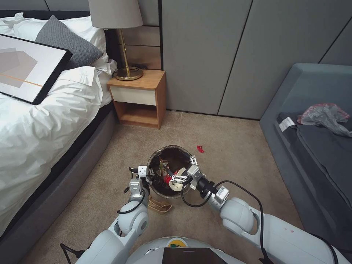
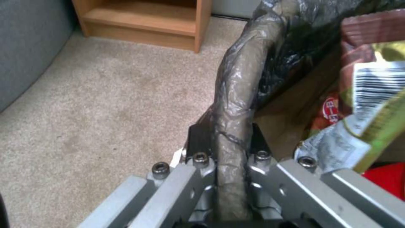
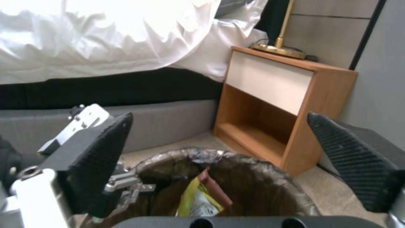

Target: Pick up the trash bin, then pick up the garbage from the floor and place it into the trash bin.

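The trash bin (image 1: 158,156), round with a dark brown bag over its rim, stands on the carpet in front of me. My left gripper (image 1: 149,175) is shut on its near left rim; in the left wrist view the gripper (image 2: 227,139) pinches the bag-wrapped rim (image 2: 240,95). Over the bin's right side hangs my right gripper (image 1: 184,169), open, with nothing between its fingers (image 3: 99,152). Garbage lies inside: a red-and-white cup (image 1: 172,179) and a yellow wrapper (image 3: 198,199). A red scrap (image 1: 200,149) lies on the floor beyond the bin. A flat brown paper piece (image 1: 159,205) lies beside my left arm.
A wooden nightstand (image 1: 141,99) with a brass lamp (image 1: 126,69) stands against the wall behind the bin. The bed (image 1: 44,121) runs along the left. A grey sofa (image 1: 311,146) on the right carries a grey-pink plastic bag (image 1: 324,115). Open carpet lies between them.
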You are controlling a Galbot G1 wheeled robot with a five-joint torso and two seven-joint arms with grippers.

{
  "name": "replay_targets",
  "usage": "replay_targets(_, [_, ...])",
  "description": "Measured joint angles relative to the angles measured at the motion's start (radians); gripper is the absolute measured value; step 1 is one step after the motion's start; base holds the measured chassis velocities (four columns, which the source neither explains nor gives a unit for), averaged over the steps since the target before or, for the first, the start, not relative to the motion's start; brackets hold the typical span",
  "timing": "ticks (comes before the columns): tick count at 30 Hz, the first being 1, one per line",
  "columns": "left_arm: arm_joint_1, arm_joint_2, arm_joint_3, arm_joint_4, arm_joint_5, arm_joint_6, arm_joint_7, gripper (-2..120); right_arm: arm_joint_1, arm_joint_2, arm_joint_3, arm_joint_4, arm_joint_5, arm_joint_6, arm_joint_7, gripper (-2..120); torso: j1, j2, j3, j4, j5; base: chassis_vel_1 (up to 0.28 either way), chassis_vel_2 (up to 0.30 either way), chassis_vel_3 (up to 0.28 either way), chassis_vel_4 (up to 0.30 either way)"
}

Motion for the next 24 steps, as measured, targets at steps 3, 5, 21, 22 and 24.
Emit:
replay_targets(3, [0.000,0.000,0.000,0.000,0.000,0.000,0.000,2,0.000,0.000,0.002,0.001,0.000,0.000,0.000,100,0.000,0.000,0.000,0.0000,0.0000,0.000,0.000,0.000,0.000])
replay_targets(5, [-0.002,-0.001,0.000,0.002,0.000,0.000,0.000,2,0.002,-0.003,0.007,0.003,0.003,0.000,0.000,100,0.000,0.000,0.000,0.0000,0.0000,0.000,0.000,0.000,0.000])
replay_targets(21, [-0.001,-0.004,-0.002,0.005,-0.001,-0.002,-0.001,2,-0.007,0.008,0.092,0.048,0.029,-0.018,0.050,100,0.000,0.000,0.000,-0.0001,0.0001,0.000,0.000,0.000,0.000])
replay_targets(22, [-0.001,-0.004,-0.002,0.005,-0.001,-0.002,-0.001,2,-0.008,0.010,0.101,0.051,0.031,-0.022,0.059,100,0.000,0.000,0.000,0.0000,0.0001,0.000,0.000,0.000,0.000])
replay_targets(24, [0.001,-0.004,-0.003,0.005,-0.001,-0.002,-0.001,2,-0.012,0.019,0.128,0.058,0.035,-0.037,0.092,100,0.000,0.000,0.000,0.0001,-0.0003,0.000,0.000,0.000,0.000])
